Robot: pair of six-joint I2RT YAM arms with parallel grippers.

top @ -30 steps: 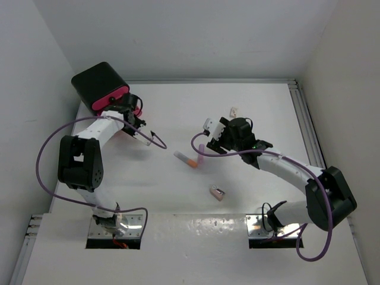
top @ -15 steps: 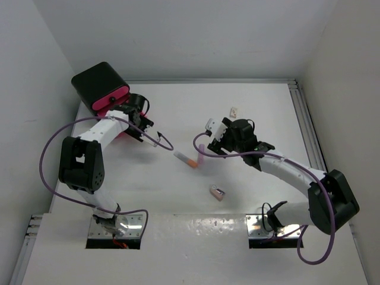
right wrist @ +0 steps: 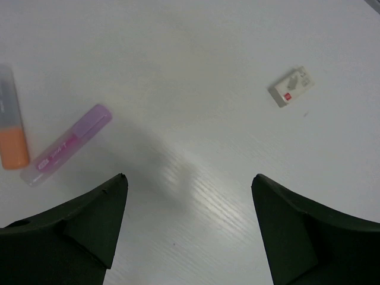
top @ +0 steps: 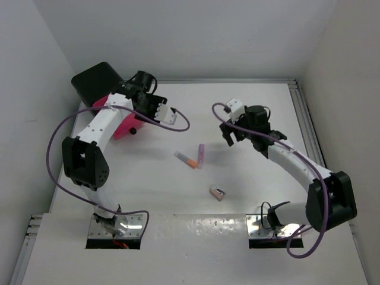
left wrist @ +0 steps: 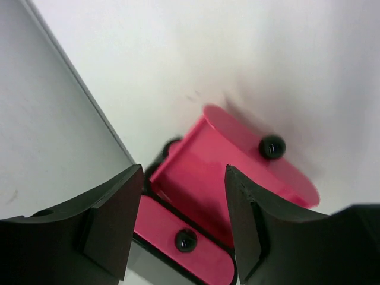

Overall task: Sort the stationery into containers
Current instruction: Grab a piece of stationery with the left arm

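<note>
The black cabinet [top: 94,82] stands at the far left. Its lower pink drawer [top: 119,122] is pulled out, and its inside [left wrist: 196,178] looks empty. A shut pink drawer [left wrist: 178,231] with a black knob sits above it. My left gripper [top: 138,100] hovers over the drawers, open and empty [left wrist: 184,190]. A lilac marker [top: 200,155] and an orange-and-white marker [top: 186,159] lie mid-table, also in the right wrist view [right wrist: 65,145] [right wrist: 12,127]. A pinkish eraser [top: 217,193] lies nearer. A white eraser [right wrist: 291,87] lies beyond my right gripper [top: 229,134], which is open, empty, above bare table [right wrist: 187,184].
A metal rail [top: 306,119] runs along the table's right edge. White walls close in the back and both sides. Purple cables [top: 178,122] loop beside both arms.
My left gripper has risen and moved back from the drawer front, with the drawer left pulled out. My right gripper has drawn away to the back right from the lilac marker.
</note>
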